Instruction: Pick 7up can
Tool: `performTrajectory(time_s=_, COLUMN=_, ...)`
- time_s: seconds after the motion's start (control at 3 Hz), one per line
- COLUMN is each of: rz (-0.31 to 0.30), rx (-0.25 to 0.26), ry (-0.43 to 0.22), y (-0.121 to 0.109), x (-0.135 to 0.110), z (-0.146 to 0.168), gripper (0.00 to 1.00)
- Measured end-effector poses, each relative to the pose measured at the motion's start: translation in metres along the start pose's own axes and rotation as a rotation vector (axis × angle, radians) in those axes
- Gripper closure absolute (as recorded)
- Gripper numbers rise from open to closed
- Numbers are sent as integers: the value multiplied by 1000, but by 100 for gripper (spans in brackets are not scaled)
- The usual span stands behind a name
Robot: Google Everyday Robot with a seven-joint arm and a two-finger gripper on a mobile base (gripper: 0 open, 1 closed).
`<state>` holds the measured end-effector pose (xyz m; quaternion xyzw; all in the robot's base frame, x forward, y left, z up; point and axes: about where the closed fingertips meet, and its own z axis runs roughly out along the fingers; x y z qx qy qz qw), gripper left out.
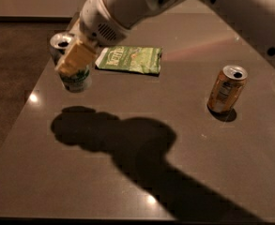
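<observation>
On the left of the tabletop we see the gripper, its fingers pinching the 7up can. An orange can stands well apart.

My gripper, clamped on the white-and-green aluminium 7up can, hangs over the far-left corner of the dark glossy table. A flat green chip bag lies just right of it. The upright orange-brown drink can stands well apart, with open tabletop between and nearer me.

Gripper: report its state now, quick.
Gripper: jaws closed on the 7up can, held just above the left side of the table.
</observation>
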<state>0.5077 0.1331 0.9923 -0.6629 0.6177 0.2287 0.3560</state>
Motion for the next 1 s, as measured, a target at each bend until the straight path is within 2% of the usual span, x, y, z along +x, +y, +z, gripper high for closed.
performTrajectory(time_s=0.67, rz=-90, rx=-47, ry=-13, y=0, x=-37, z=-49, gripper=100)
performTrajectory(time_s=1.0, rz=-97, rx=-50, ry=-13, y=1, x=-41, z=-53, gripper=100)
